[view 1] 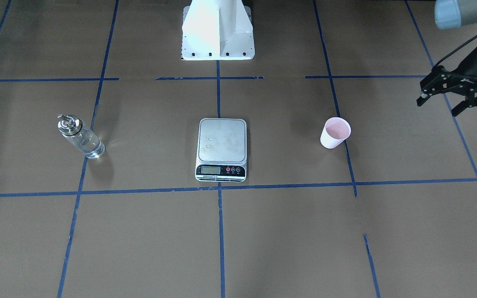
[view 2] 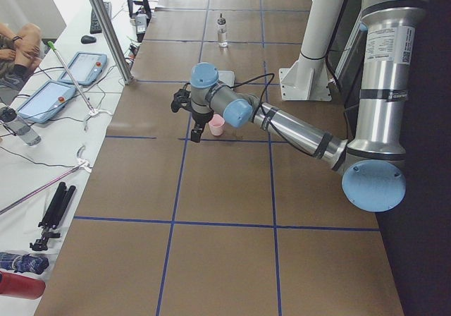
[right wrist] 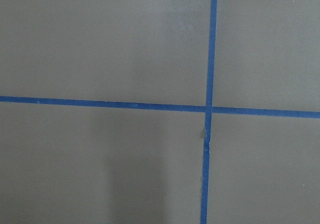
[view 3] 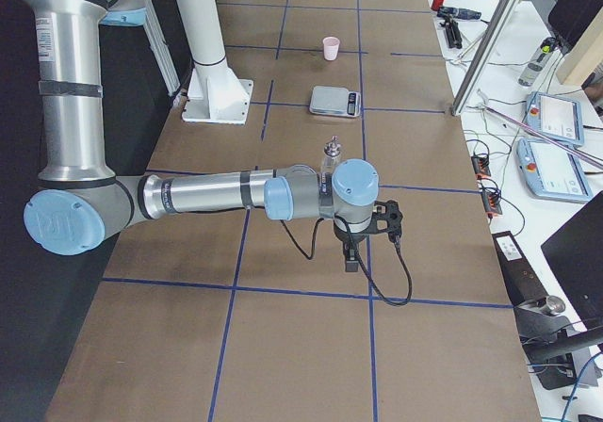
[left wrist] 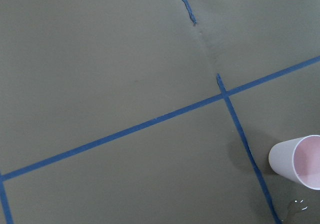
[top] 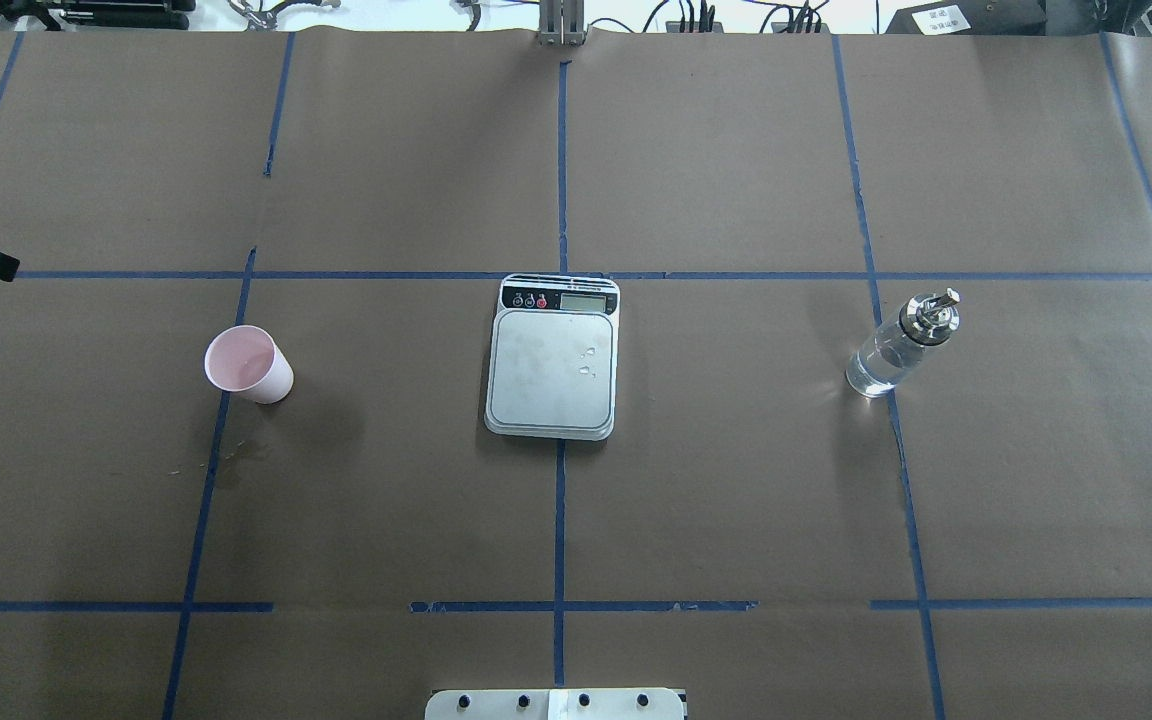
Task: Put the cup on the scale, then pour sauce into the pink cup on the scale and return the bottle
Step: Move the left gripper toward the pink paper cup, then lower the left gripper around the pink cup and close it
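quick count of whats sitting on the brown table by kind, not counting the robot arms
cup: 1
scale: 1
bottle: 1
total: 3

Matt brown paper over the table (view 1: 139, 248), faintly creased, ruled with smooth blue tape (view 1: 220, 231). On the scale (view 1: 226, 140), dull brushed metal, spotted with glossy droplets (view 1: 208, 145); shiny black plastic along the front strip (view 1: 220, 170). Clear glass for the bottle (view 1: 87, 145); gleams mirror-bright at the metal cap (view 1: 68, 124). Looks matt and paper-like on the cup (view 1: 330, 141). Smooth satin metal along the left arm (view 2: 303, 129), with plastic-looking blue joint covers (view 2: 204, 75).
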You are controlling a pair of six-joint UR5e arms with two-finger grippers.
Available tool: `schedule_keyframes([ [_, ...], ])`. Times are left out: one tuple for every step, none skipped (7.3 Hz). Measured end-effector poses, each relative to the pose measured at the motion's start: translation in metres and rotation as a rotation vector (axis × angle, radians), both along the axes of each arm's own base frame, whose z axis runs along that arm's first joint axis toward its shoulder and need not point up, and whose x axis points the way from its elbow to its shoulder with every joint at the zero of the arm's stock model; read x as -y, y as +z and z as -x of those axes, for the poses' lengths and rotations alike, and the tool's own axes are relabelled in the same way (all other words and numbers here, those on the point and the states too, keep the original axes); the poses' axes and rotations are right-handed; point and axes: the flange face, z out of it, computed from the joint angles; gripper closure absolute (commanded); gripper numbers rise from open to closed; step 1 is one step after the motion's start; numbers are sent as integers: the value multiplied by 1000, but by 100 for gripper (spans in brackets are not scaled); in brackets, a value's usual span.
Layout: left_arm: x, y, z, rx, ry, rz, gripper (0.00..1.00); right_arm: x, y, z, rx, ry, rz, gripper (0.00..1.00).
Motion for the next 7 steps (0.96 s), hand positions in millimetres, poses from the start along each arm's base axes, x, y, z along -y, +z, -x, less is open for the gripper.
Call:
schedule_keyframes([
  [-10,-11,-26,-29,-58,76,0,1,3,0,-1,-1,4,0],
  [-18,-15,-53,-53,-103,138,0,2,2,1,-1,-1,1,0],
  [-25,-13,-80,-45,-148,184,0,4,-1,1,-1,-2,-5,0],
  [-33,-12,-112,-25,-190,214,0,5,-3,1,-1,-1,-8,0],
  [-38,-15,-148,-11,-219,236,0,5,-3,1,0,-1,-9,0],
  [-36,-18,-174,-5,-232,249,1,5,-3,1,0,-2,-9,0],
  [-33,-15,-188,4,-237,258,1,6,-5,1,0,-2,-12,0],
])
